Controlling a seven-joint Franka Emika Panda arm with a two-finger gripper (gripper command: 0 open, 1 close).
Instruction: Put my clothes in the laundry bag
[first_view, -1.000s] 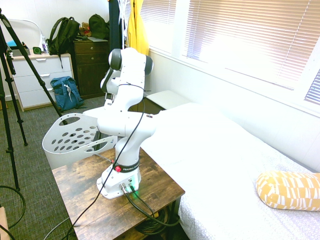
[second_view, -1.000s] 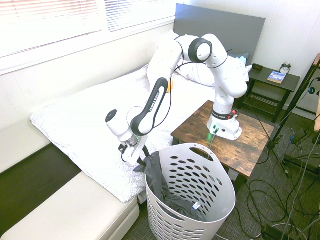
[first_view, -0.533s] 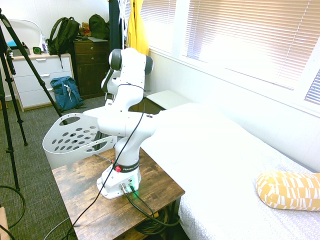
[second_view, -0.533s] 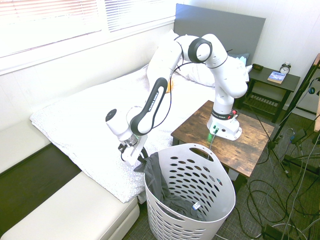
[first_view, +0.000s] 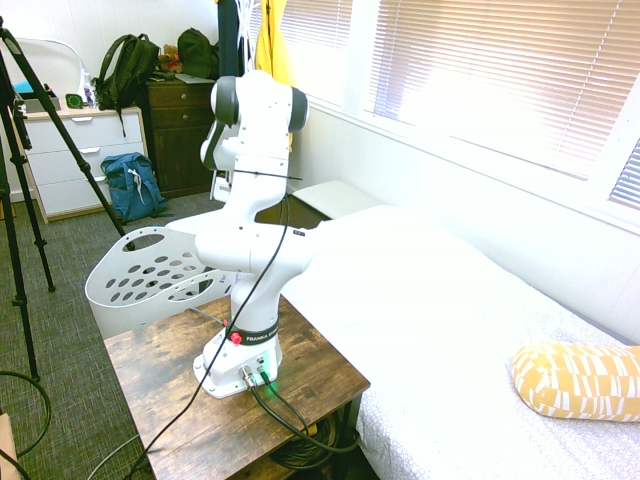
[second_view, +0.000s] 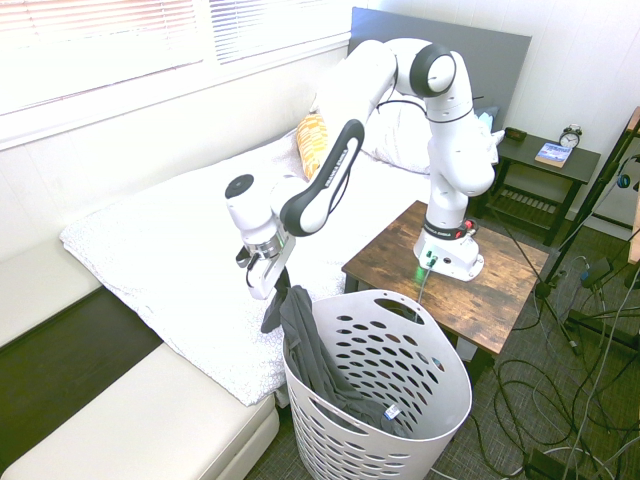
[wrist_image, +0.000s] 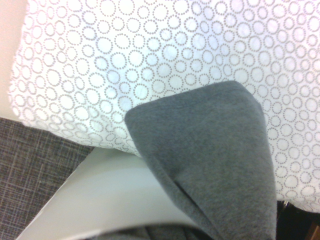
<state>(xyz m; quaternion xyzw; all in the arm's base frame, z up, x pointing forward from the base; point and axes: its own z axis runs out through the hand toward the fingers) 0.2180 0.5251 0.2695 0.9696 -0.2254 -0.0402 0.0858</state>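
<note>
Where gripper (second_view: 281, 284) pinches shut, grey garment (second_view: 318, 352) hangs below, into basket (second_view: 378, 385).

Light: bright, from the window blinds (first_view: 480, 80) | glare: bed (first_view: 400, 270) and wall washed nearly white in the first exterior view | shade: darker beneath the bench (second_view: 440, 260) | focus: wrist view, basket rim (wrist_image: 130, 227) soft, bedding print fairly crisp

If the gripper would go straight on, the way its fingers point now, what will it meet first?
Probably the near edge of the bed, beside the laundry basket's rim; the depth is unclear.
</note>
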